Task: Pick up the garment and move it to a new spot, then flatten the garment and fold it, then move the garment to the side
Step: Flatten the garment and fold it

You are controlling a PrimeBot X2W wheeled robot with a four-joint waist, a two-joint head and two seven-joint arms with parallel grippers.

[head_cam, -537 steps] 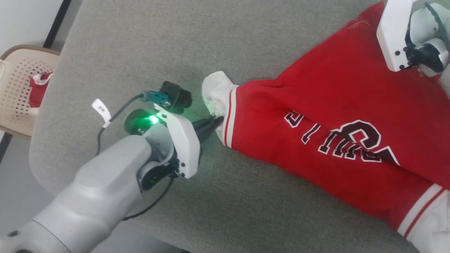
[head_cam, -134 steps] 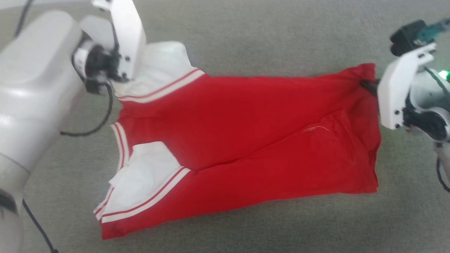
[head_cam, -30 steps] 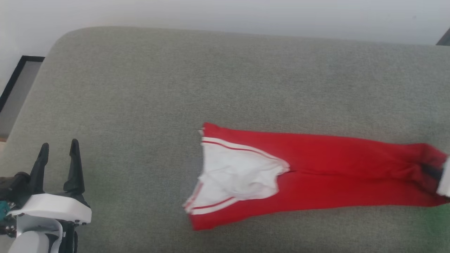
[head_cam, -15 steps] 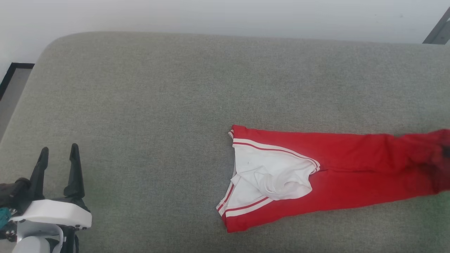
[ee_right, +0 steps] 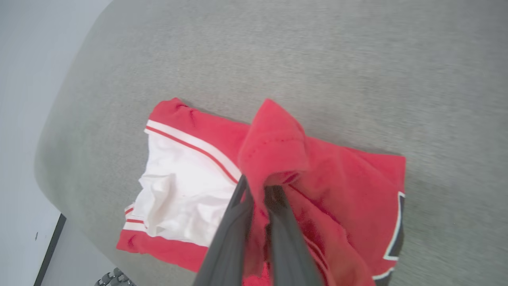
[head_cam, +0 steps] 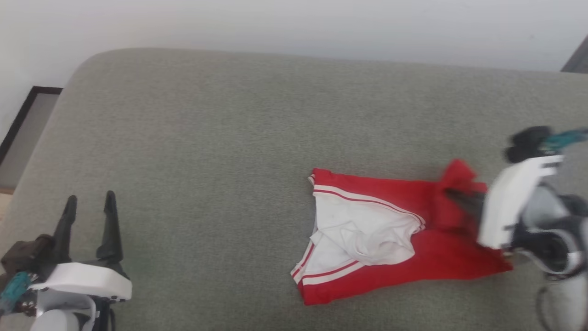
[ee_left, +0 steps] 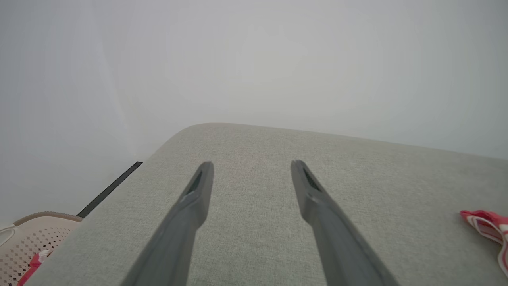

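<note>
While the left gripper (head_cam: 90,196) hovers with fingers spread over the near left of the grey upholstered surface (head_cam: 206,138), the right gripper (ee_right: 258,186), fingers pressed together, pinches a raised red fold of the jersey shirt (head_cam: 413,262). The jersey shirt lies bunched right of centre, its white sleeve (head_cam: 363,227) uppermost at the left end. A pale wall (head_cam: 294,23) stands beyond.

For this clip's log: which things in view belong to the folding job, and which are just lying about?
Job: garment, pinched by the shut right gripper; grey padded surface under it.
Lying about: beige perforated basket holding a red-and-white cloth; left gripper, open, holding nothing.
</note>
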